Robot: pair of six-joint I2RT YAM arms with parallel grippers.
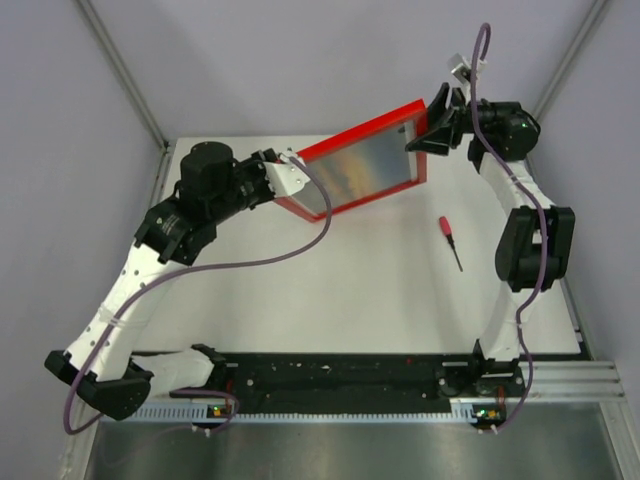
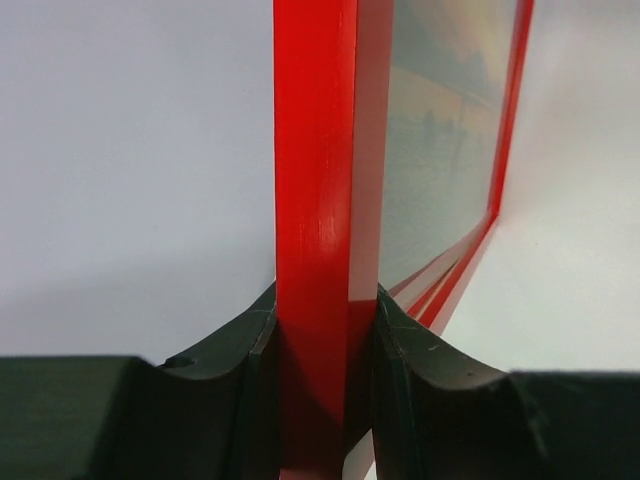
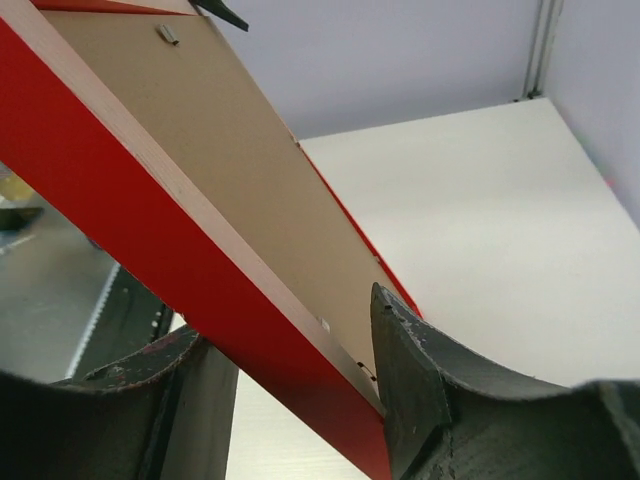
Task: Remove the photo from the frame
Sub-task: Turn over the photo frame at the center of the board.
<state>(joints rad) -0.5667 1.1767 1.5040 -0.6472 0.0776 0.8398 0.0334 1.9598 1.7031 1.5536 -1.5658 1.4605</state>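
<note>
The red frame (image 1: pixel 362 132) is held tilted above the table between both arms, glass side toward the top camera. Behind the glass the photo (image 1: pixel 360 172) shows hazy orange and blue. My left gripper (image 1: pixel 292 183) is shut on the frame's left edge; in the left wrist view both fingers press the red rim (image 2: pixel 315 200), and the photo (image 2: pixel 440 130) runs away to the right. My right gripper (image 1: pixel 426 128) straddles the frame's right end. There the brown back (image 3: pixel 220 150) and red rim (image 3: pixel 150 230) cross the jaws at a slant, one finger (image 3: pixel 410 370) touching the back edge, a gap by the other.
A red-handled screwdriver (image 1: pixel 449 240) lies on the white table (image 1: pixel 330 300) to the right of centre. Grey walls close in the back and sides. A small metal tab (image 3: pixel 168 33) sits on the frame's back near its far edge.
</note>
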